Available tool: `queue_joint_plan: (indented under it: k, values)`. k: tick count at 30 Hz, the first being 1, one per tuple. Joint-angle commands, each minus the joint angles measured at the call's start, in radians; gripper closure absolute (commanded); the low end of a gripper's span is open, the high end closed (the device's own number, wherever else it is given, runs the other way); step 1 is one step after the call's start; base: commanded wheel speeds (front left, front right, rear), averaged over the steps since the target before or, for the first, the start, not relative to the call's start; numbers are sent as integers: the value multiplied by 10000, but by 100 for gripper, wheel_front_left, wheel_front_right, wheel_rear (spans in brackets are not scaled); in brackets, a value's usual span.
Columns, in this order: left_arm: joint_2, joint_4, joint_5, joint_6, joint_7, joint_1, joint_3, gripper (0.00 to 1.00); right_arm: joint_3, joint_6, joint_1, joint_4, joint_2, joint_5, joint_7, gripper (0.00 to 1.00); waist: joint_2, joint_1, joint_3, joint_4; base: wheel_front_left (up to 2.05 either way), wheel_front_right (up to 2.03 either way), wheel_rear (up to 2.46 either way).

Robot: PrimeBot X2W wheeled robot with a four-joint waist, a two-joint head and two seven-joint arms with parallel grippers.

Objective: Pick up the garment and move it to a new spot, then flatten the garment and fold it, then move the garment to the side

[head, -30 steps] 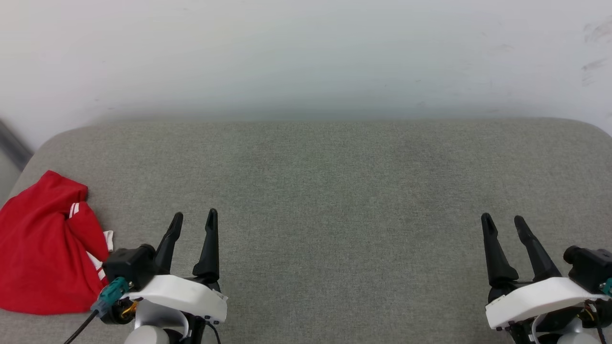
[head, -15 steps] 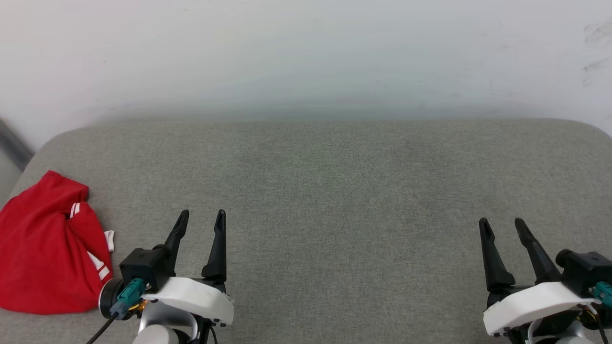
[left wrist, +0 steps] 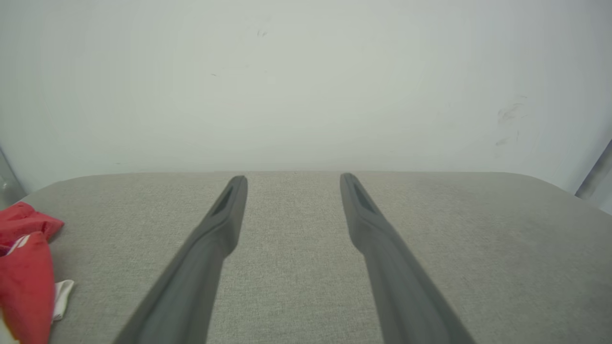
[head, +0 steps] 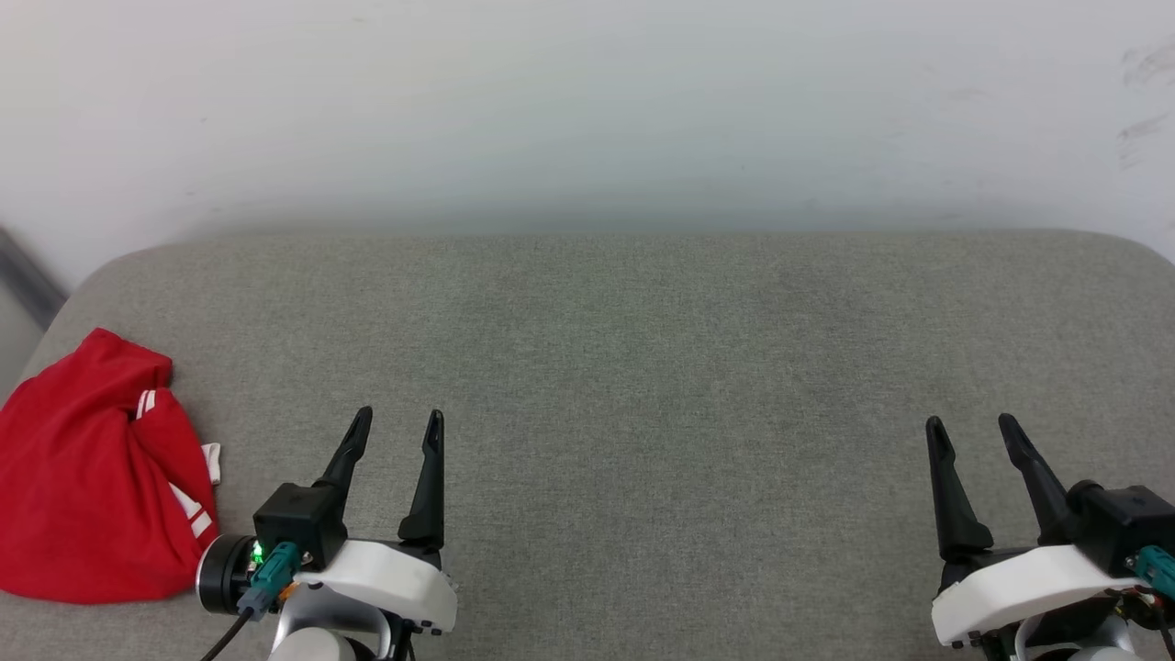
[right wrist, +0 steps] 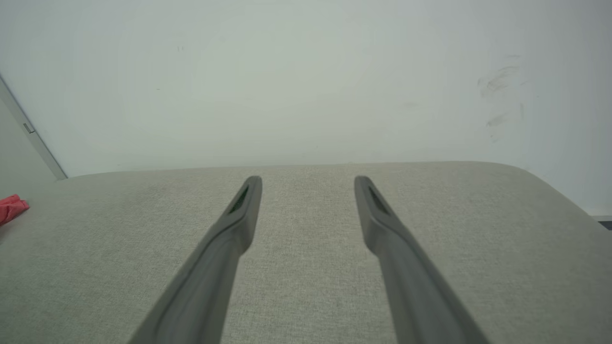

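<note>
Nearest, left tool (head: 400,413) and right tool (head: 970,420) with fingers apart, empty, over the table (head: 643,349); left of them, garment (head: 83,477) crumpled by the near left edge, apparently not yet picked up, flattened or folded, so whole task left; beyond, wall (head: 587,110).

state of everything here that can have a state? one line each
garment: crumpled in a heap at the left end of the grey padded surface, not held, not yet flattened or folded
left gripper: open, holding nothing, beside the garment and apart from it
right gripper: open, holding nothing, at the far right end from the garment
</note>
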Motion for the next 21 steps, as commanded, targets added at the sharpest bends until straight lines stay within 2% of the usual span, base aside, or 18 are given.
queue_joint_plan:
  k: [1, 15, 21]
  values:
    - [-20, -4, 207, 7, -95, -156, 4, 0, -18, -3, 55, -88, 21, -141, -93, 0, 0, 0, -4, -1, 0, 0, 0]
    - [-166, 315, 1025, -10, -369, -140, 202, 0, 84, -3, -22, 61, 27, -929, -423, 0, 0, 0, -41, -14, 0, 0, 0]
    - [-239, 544, 1273, 36, -481, -221, 322, 0, 104, -3, 40, 108, 30, -1214, -532, 0, 0, 0, -26, 217, 0, 0, 0]
